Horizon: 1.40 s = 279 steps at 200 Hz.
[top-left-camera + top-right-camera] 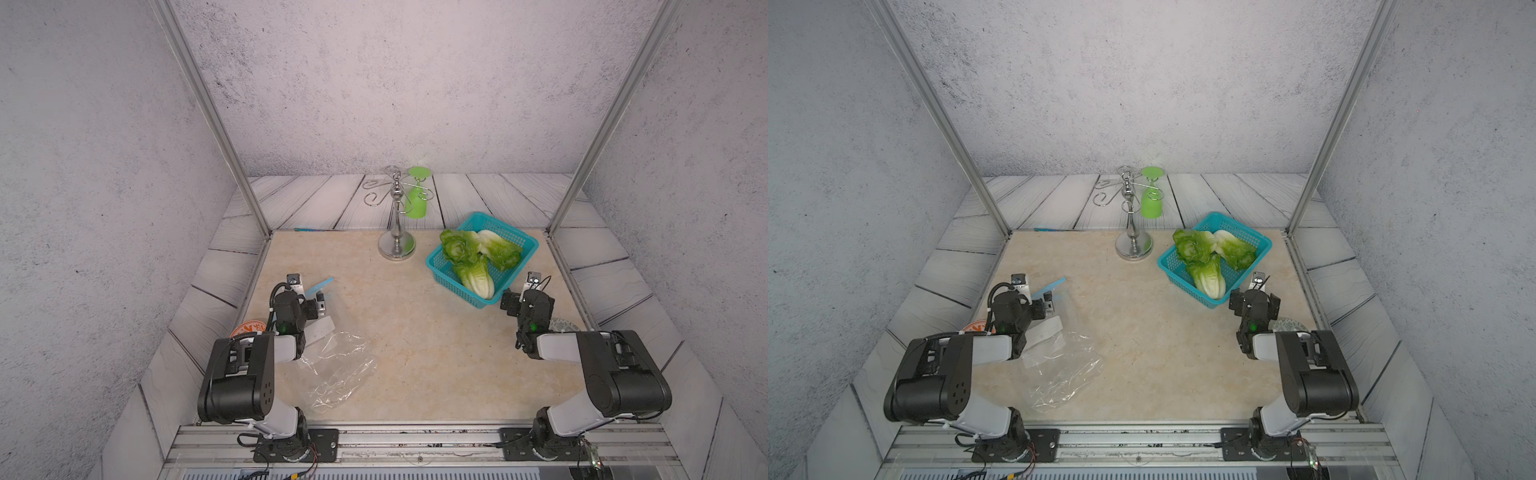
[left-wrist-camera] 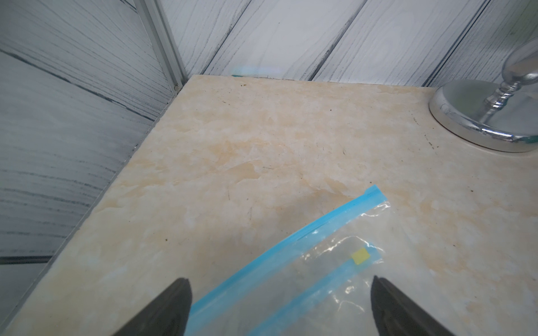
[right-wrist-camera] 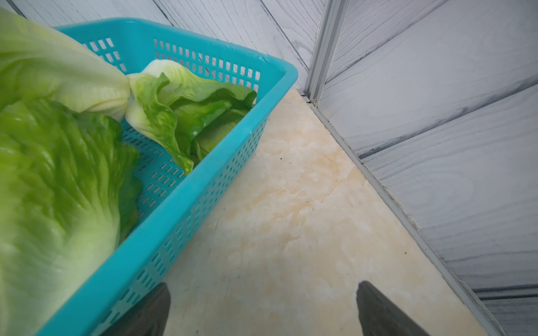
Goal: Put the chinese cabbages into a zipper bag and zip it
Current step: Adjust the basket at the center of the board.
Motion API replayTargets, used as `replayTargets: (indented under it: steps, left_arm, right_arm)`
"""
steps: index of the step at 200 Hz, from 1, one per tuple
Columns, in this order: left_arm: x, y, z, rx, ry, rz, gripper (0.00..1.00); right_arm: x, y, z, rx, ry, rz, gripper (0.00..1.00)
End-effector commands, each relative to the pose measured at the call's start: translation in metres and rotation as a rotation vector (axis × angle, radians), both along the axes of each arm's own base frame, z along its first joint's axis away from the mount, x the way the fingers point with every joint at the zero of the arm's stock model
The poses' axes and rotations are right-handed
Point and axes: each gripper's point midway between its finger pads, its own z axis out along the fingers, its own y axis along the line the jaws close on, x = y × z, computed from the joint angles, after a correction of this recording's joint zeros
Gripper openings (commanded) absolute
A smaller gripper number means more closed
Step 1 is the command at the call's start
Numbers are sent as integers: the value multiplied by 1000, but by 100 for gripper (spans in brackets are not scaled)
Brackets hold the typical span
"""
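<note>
Cabbages (image 1: 478,259), three in all, lay together in one teal basket (image 1: 440,276) on the far right part of the desk (image 1: 415,332), well apart from the one clear bag (image 1: 340,365).

At the far left, one orange disc (image 1: 245,330) showed partly behind the left arm (image 1: 237,374). The left pincer (image 2: 281,291) stood wide open over the bag's zip end and held nothing. Whether its fingers touched the plastic could not be told. In the left wrist view the bag's two blue zip strips lay apart. The rest of the bag lay crumpled on the desk beside that arm.

Farther back, near the middle, stood one chrome rack (image 1: 397,245), with one green goblet (image 1: 417,199) hanging upside down from it.

To its right sat the basket. One cabbage (image 1: 457,247) leaned over the left rim, one cabbage (image 1: 500,249) lay toward the back, and one cabbage (image 1: 478,282) had its white base at the near rim.

Just beside the basket's near corner, the right pincer (image 3: 263,293) was also wide open over bare desk, holding nothing. One patterned plate (image 1: 561,324) peeked from behind the right arm (image 1: 615,374).
</note>
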Motion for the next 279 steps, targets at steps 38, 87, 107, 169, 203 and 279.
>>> replayTargets:
  steps: [38, 87, 107, 169, 203, 279]
  left_arm:
    - [2, 4, 9, -1, -35, 15, 98]
    - [-8, 15, 30, 34, 10, 138, 99]
    - [-16, 4, 39, 71, 12, 155, 98]
    - [-31, -18, 130, -65, -2, 207, 98]
    - [-50, -13, 151, -285, 96, 302, 98]
    - [-30, -61, 188, -122, 216, 42, 81]
  right_arm:
    - [0, 1, 2, 7, -4, 2, 99]
    - [1, 3, 22, 0, 35, 12, 99]
    - [-5, -2, 41, 47, 96, -49, 99]
    - [-38, 30, 97, 417, 295, -90, 99]
    - [-31, 104, 85, 772, 418, 193, 92]
    - [-29, 68, 53, 627, 613, -45, 93]
